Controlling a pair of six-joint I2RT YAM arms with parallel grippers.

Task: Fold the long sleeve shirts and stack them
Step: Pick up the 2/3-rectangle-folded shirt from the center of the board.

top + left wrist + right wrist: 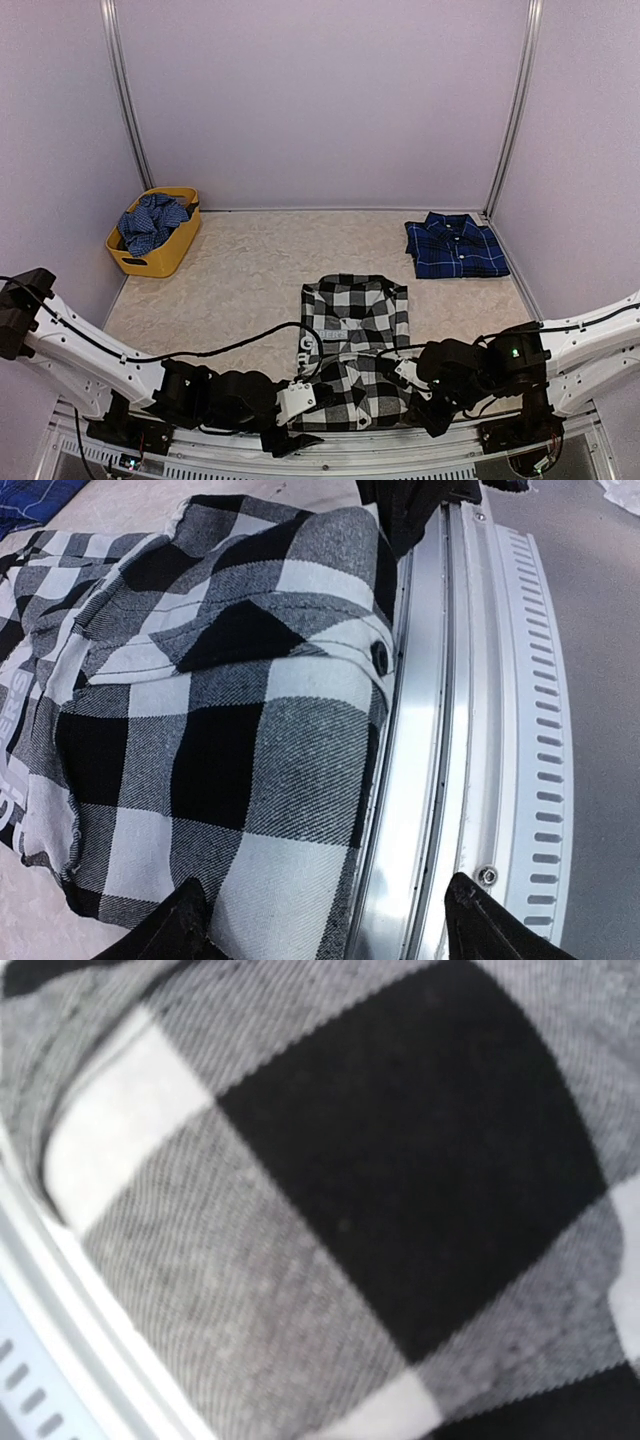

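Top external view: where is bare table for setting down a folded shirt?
The widest bare table lies between the yellow basket and the navy plaid shirt, behind the black-and-white check shirt. Another patch lies left of that shirt, before the basket. The near edge is crowded: that shirt, left arm, right arm.

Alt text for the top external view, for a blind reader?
A black-and-white check shirt lies at the table's near edge, left arm and right arm bent low over it. A folded navy plaid shirt sits far right; a yellow basket of blue cloth far left.
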